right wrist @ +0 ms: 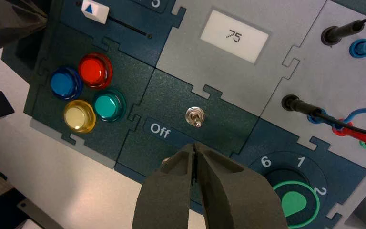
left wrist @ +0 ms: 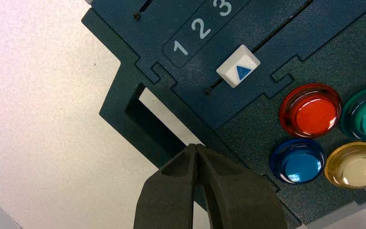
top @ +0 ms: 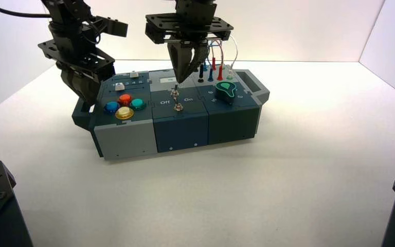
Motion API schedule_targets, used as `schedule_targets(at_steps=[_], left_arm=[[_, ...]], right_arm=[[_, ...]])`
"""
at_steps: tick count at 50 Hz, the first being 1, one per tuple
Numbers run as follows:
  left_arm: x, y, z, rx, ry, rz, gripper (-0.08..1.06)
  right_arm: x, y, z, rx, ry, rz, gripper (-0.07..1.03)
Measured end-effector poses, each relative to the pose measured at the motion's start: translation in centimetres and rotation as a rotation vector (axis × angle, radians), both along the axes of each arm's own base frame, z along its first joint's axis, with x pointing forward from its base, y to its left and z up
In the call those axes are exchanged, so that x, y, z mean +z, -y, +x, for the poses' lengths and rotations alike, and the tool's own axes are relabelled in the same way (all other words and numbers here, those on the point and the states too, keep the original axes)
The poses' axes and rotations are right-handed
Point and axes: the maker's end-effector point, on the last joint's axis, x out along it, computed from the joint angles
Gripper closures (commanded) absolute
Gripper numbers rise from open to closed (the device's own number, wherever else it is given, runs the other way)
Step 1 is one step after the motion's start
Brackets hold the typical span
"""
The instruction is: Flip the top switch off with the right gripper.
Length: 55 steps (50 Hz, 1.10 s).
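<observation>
On the pale table [top: 308, 164], the box [top: 181, 126], with its top switch [right wrist: 195, 117] at the middle, above the lower switch [top: 178, 106]. Near that upper lever, the right pincer [right wrist: 195, 144], poised over the box, tips closed together on nothing, presumably to make one narrow prod (no pinch needed for so small a lever), then likely to nudge towards the printed "Off" [right wrist: 160, 130]. Parked over the box's left edge, the left pincer [left wrist: 195, 145], likewise closed and empty, probably to leave the middle free.

The round push buttons [left wrist: 310, 110] present glossy, translucent plastic; the toggle switches [right wrist: 195, 116] present shiny metal.
</observation>
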Motion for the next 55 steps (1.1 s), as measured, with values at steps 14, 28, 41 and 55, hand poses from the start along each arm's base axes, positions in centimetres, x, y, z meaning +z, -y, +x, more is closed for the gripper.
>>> schedule_targets(at_steps=[14, 28, 41, 55], left_arm=[[0.0, 0.0, 0.0, 0.000, 0.003, -0.001, 1.01], [0.0, 0.1, 0.1, 0.000, 0.006, -0.002, 1.01], [0.0, 0.1, 0.1, 0.001, 0.005, -0.003, 1.01], [0.1, 0.1, 0.4, 0.002, 0.014, -0.005, 1.01]], right_arm=[[-0.7, -0.1, 0.0, 0.001, -0.006, -0.007, 0.98], [-1.8, 0.1, 0.3, 0.005, -0.013, -0.032, 0.98], [-1.9, 1.5, 1.8, -0.030, -0.005, -0.040, 0.98], [-2.1, 1.1, 2.2, -0.030, -0.003, -0.040, 0.98]])
